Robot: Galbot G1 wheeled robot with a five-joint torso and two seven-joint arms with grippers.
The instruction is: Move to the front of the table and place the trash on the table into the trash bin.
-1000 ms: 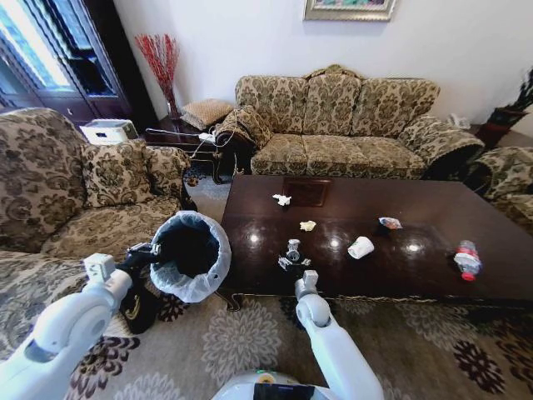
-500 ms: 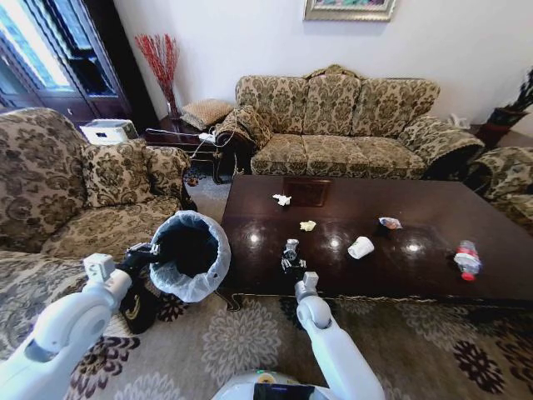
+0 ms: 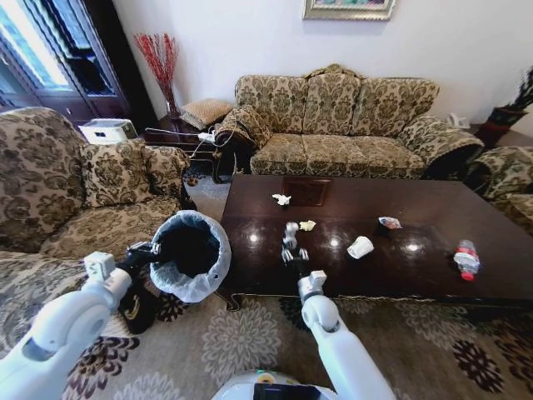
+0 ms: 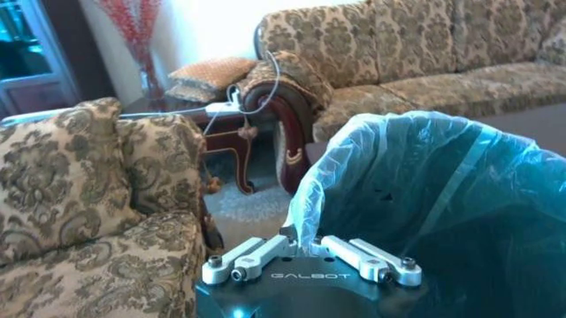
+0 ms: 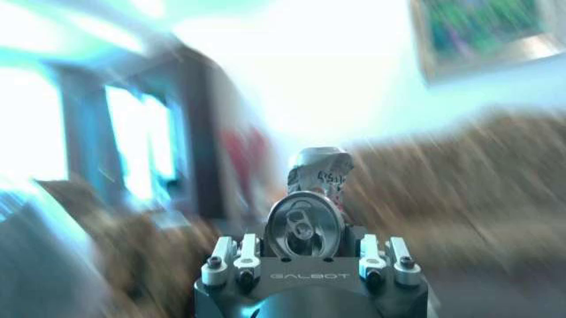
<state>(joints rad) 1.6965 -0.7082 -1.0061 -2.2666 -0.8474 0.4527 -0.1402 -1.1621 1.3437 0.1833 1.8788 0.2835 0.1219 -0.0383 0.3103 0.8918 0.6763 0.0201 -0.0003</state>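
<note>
**Now airborne: the crushed can leaves the tabletop**

Already the right tool (image 3: 291, 242) has risen off the dark wood, where half a second ago it sat lower, near the front edge. Its fingers are pinched on a crushed silver can (image 5: 311, 199), whose top and pull tab face the right wrist camera. The lift means one piece of trash is in hand and, by my judgement, ready to be carried over.

Out from there, a yellowish wad (image 3: 308, 225) lies just at 1 o'clock of the raised tool on the tabletop (image 3: 433, 208). A white paper wad (image 3: 282, 199) sits farther off at 12 o'clock, and a paper cup (image 3: 361, 247), a wrapper (image 3: 389, 222) and a bottle (image 3: 467, 259) trail away toward 3 o'clock.

At 9 o'clock, beside the table's end, the left tool (image 4: 309, 262) is clamped on the bag-lined rim of the trash bin (image 3: 191, 254), holding it as before.
</note>
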